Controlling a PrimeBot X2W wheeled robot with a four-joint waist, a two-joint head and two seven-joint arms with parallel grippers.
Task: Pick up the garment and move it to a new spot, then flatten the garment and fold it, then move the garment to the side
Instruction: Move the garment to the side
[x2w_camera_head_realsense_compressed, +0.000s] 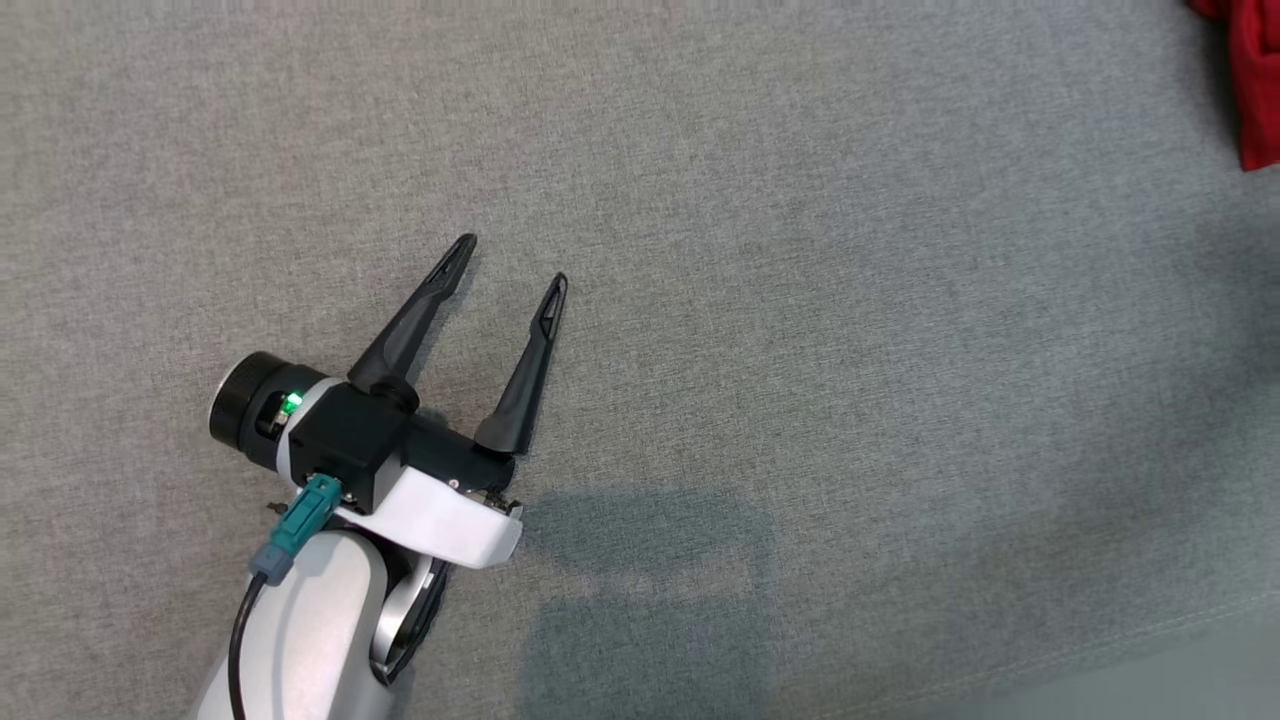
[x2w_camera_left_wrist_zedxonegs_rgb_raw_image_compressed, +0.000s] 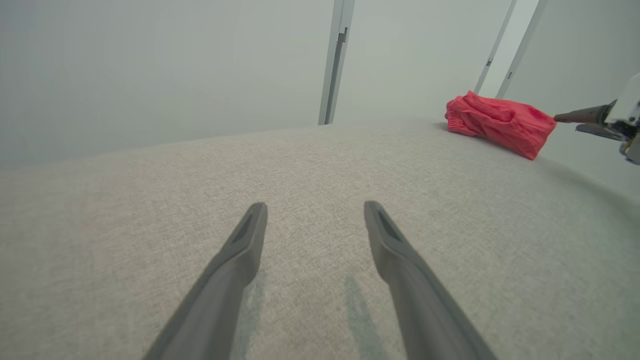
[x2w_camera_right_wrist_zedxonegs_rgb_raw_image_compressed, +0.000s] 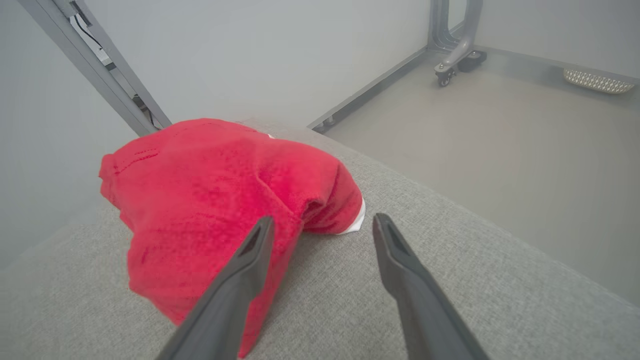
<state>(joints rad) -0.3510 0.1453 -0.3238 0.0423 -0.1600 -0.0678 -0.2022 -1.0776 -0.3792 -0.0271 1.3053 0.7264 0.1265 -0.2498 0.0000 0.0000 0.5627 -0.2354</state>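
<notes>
Nearest you, the left gripper hovered over the bare grey desk, fingers spread, holding nothing. Farther out, the right gripper had its fingers spread and empty, one overlapping the near edge of the red garment, which lay bunched near the desk's far right edge. The step called for you to lift first, then withdraw straight back, so that no fingertip snagged the cloth.

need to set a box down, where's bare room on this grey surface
The wide grey surface between the left tool and the red garment is bare. Crowded: the far right corner, where the open right tool stands at the garment.
</notes>
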